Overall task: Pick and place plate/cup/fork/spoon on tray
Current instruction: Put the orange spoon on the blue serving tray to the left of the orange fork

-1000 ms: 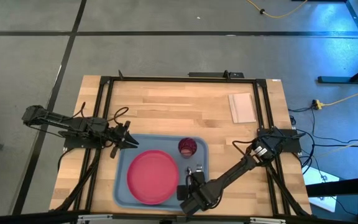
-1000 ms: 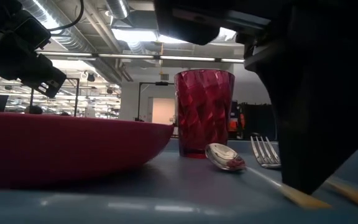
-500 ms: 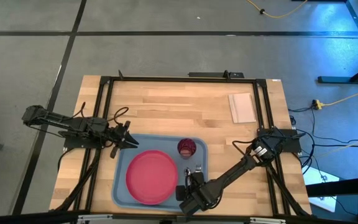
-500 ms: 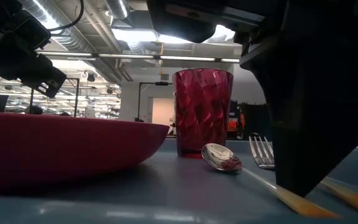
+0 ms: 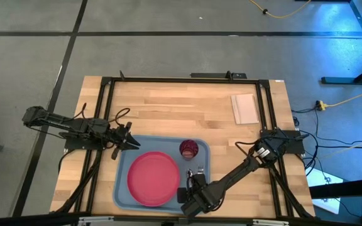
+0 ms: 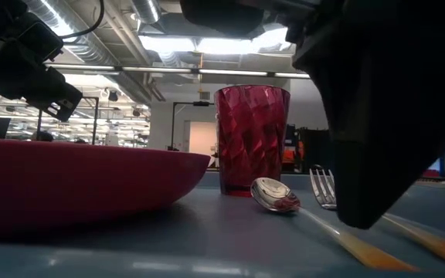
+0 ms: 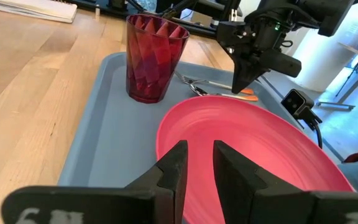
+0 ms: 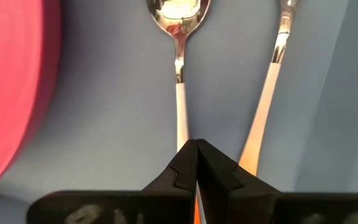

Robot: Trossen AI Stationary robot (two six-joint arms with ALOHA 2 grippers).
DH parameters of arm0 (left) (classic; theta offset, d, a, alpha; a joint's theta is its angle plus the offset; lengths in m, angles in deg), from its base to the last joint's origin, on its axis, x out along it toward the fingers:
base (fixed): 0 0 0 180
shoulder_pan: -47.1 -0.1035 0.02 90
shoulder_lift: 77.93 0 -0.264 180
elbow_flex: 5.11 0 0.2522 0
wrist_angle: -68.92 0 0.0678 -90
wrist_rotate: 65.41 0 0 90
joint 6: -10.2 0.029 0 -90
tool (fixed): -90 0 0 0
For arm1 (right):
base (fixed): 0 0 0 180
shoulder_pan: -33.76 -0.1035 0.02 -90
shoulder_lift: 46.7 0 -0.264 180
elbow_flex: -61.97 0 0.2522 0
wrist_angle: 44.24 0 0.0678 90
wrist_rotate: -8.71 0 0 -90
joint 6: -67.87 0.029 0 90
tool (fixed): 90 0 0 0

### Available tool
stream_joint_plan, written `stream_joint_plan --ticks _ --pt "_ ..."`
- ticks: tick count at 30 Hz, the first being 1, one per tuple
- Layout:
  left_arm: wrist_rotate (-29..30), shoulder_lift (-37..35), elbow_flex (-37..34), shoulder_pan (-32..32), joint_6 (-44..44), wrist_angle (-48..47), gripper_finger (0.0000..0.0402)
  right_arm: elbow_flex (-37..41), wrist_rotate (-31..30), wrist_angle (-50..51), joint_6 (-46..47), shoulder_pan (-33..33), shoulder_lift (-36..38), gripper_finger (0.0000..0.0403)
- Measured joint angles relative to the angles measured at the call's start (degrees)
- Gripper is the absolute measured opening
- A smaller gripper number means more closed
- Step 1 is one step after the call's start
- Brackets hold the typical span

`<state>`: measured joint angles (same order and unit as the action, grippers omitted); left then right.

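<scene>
Tray (image 5: 124, 164) sits on the wooden surface (image 5: 168, 107) at about 6 o'clock, near the front edge. All four task items lie on it.

Plate (image 5: 153, 178) – fills the tray's left and middle. In the low view its rim (image 6: 83, 181) takes up the near left.

Cup (image 5: 189, 149) – upright at the tray's 1 o'clock corner, just beside the plate, apart from it. Faceted red wall clear in the low view (image 6: 252, 139) and the left wrist view (image 7: 153, 57).

Spoon (image 8: 179, 56) and fork (image 8: 272, 81) lie side by side along the tray's right strip, at 3 o'clock from the plate, bowl and tines pointing toward the cup. In the low view the spoon bowl (image 6: 276, 194) rests just in front of the cup, with the fork tines (image 6: 324, 189) to its right.

Right gripper (image 5: 197, 185) – low over the tray's right strip, above the orange handle ends. In the right wrist view its fingers (image 8: 211, 169) are pressed together tip to tip, over the spoon handle; nothing seen between them.

Left gripper (image 5: 129, 143) – hovers at the tray's 10 o'clock corner, facing the plate. Left wrist view shows its fingers (image 7: 174, 168) with a narrow gap, holding nothing.

Pale sheet (image 5: 244, 108) lies at the surface's 2 o'clock, well apart from the tray.
</scene>
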<state>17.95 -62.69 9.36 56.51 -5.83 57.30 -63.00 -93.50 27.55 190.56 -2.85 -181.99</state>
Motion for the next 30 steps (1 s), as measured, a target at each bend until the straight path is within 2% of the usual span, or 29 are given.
stream_joint_plan --ticks 14,21,30 --pt "0.0 0.0 0.0 0.0 0.0 -0.01 0.0069 -0.25 1.2 -0.44 1.62 -0.54 0.0 0.0013" --pt "-0.01 0.0 0.0 0.0 0.0 -0.01 0.0069 -3.28 1.88 2.43 3.24 -1.82 0.04 0.0013" --pt "-0.01 0.0 0.0 0.0 0.0 -0.01 0.0069 -3.27 3.16 -1.23 4.35 -2.47 -1.64 0.0013"
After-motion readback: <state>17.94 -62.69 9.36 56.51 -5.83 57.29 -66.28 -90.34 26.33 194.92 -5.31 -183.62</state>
